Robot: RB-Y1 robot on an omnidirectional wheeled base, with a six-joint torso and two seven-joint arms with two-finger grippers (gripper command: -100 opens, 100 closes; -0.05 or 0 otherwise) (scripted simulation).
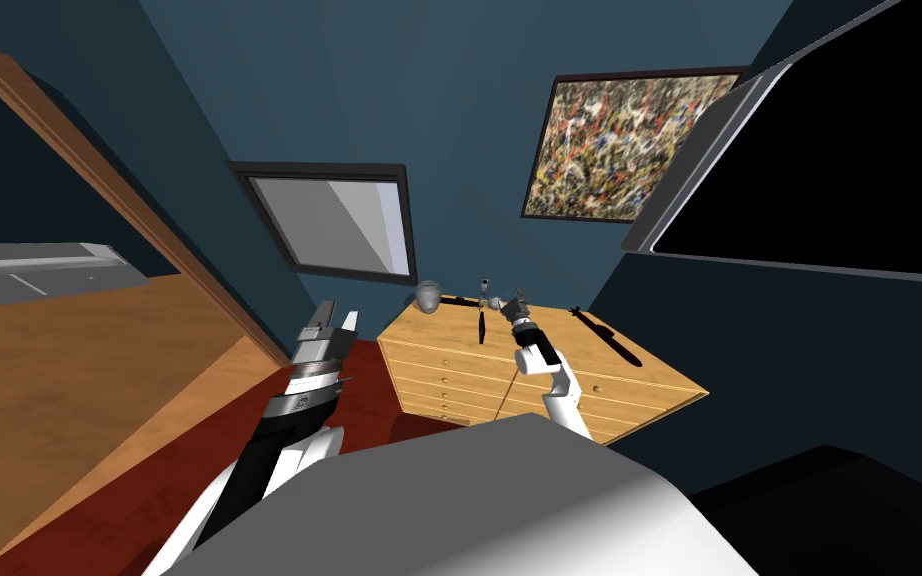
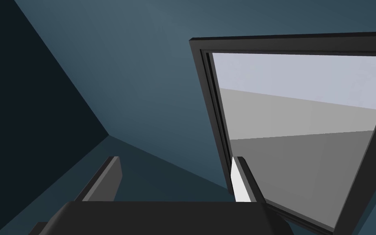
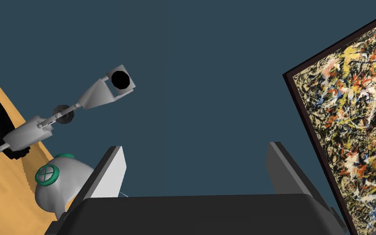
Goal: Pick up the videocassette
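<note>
The right gripper (image 3: 195, 147) hangs above the dresser (image 1: 429, 335), fingers wide apart and holding nothing. A grey jar (image 3: 56, 185) with a green cap sits just beside its left finger. A black slab (image 1: 459, 300) lies left of the gripper by the wall and a long black bar (image 1: 604, 338) to its right. I cannot tell which is the videocassette. The left gripper (image 2: 176, 159), also wide open, is raised left of the dresser.

A light wooden dresser (image 1: 439, 330) is standing against the blue wall. On its top, a grey round pot (image 1: 429, 296) is sitting at the back corner, a flat black slab (image 1: 459, 300) just beside it and a small grey jointed lamp (image 1: 487, 290) near. A thin dark stick (image 1: 482, 326) and a long black item (image 1: 609, 340) are lying farther forward, well apart.
</note>
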